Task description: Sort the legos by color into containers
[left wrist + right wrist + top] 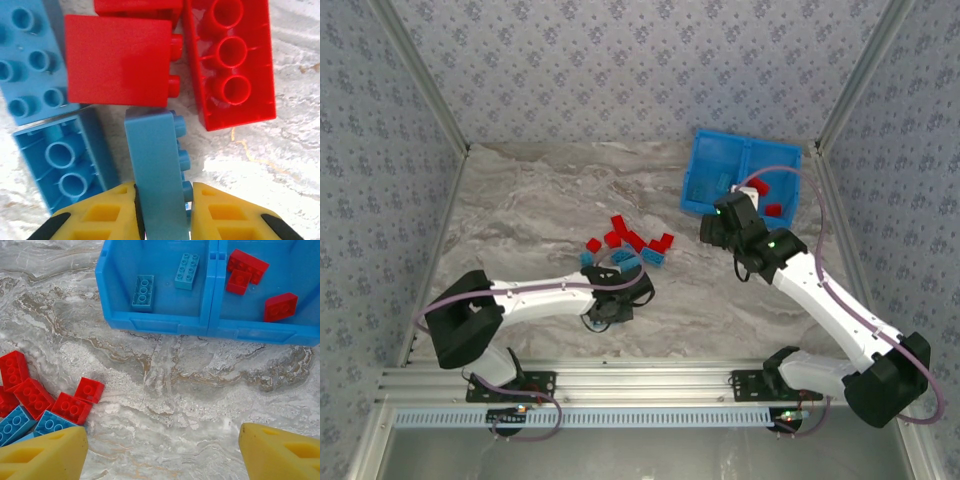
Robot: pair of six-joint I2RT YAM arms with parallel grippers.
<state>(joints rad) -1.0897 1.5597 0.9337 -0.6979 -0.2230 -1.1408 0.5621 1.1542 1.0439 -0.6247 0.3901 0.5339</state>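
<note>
My left gripper (164,192) is closing on a light blue lego (155,165) that stands on its side, studs facing right, at the near edge of the pile. Red legos (117,60) and other blue legos (65,160) lie close around it. In the top view the left gripper (608,290) is low at the pile (630,245). The right gripper (162,450) hangs open over bare table, nothing between its fingers, just in front of the blue bin (200,322). The bin's left compartment holds two blue legos (143,292); its right one holds three red legos (247,265).
The bin (698,170) sits at the table's back right, near the right wall rail. The right gripper (720,222) hovers by its front left corner. Part of the pile (45,405) lies at the left of the right wrist view, with marble surface between it and the bin.
</note>
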